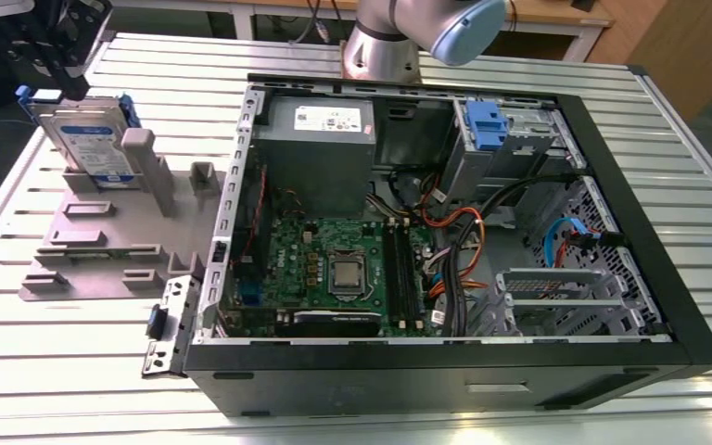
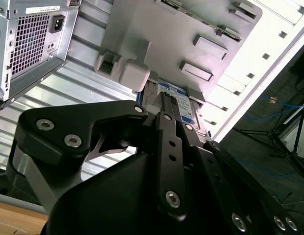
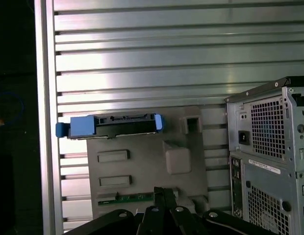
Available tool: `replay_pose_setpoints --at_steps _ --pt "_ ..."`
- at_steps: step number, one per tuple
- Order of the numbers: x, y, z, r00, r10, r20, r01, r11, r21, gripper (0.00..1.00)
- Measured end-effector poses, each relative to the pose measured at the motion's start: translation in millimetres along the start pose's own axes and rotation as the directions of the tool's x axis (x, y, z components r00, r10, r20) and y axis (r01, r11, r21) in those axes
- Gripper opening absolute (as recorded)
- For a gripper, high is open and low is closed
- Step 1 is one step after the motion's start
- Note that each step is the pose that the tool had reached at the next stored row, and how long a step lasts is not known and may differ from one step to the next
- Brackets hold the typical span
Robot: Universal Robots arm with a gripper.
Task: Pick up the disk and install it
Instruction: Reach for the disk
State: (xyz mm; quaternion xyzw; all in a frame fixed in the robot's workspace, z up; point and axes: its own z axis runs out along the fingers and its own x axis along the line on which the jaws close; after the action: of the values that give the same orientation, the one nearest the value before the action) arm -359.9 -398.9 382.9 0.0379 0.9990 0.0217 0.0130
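The disk [image 1: 90, 141] stands upright on its edge in a slot of the grey slotted stand [image 1: 96, 243], on the exterior view's left. It is silver with a white-and-blue label and blue rails. In the first wrist view the disk [image 3: 113, 126] shows edge-on, a blue rail at each end. My gripper [image 1: 69, 85] hangs just above the disk's top edge without touching it. In the first wrist view its fingertips [image 3: 159, 192] lie close together, with nothing between them, short of the disk. In the second wrist view one finger [image 2: 166, 115] overlaps the disk's label [image 2: 184, 105].
An open computer case [image 1: 653, 278] lies beside the stand, with its motherboard, power supply and cables exposed. A blue clip [image 1: 486, 125] sits in its drive bay at the far end. All rest on a ribbed metal table [image 1: 34, 362], whose edge is close to the left of the stand.
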Motion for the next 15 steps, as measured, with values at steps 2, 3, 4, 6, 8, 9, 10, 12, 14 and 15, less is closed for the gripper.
replay_pose_setpoints --at_steps 2,3,4,6,8,9,10,12,14,15 --pt "0.9 -0.1 0.1 1.0 0.0 0.0001 0.0 1.0 -0.0001 0.11" --pt "1.4 -0.1 0.1 1.0 0.0 0.0 0.0 1.0 0.0 0.11" --pt "1.9 -0.2 0.1 1.0 0.0 0.0001 0.0 1.0 -0.0001 0.11" --pt "2.9 -0.2 0.1 1.0 0.0 -0.0001 0.0 1.0 0.0 0.11" --pt "3.9 -0.3 0.2 1.0 0.0 0.0 0.0 1.0 0.0 0.11" --pt "4.4 -0.3 0.2 1.0 0.0 0.0 0.0 1.0 0.0 0.11" --pt "5.0 -0.4 0.2 1.0 0.0 0.0001 0.0 1.0 0.0 0.11" --pt "6.1 -0.5 0.3 1.0 0.0 0.0001 0.0 1.0 -0.0001 0.11" --pt "7.1 -0.5 0.3 1.0 0.0 0.0 0.0 1.0 0.0 0.11" --pt "7.6 -0.6 0.4 1.0 0.0 0.0001 0.0 1.0 -0.0001 0.11"
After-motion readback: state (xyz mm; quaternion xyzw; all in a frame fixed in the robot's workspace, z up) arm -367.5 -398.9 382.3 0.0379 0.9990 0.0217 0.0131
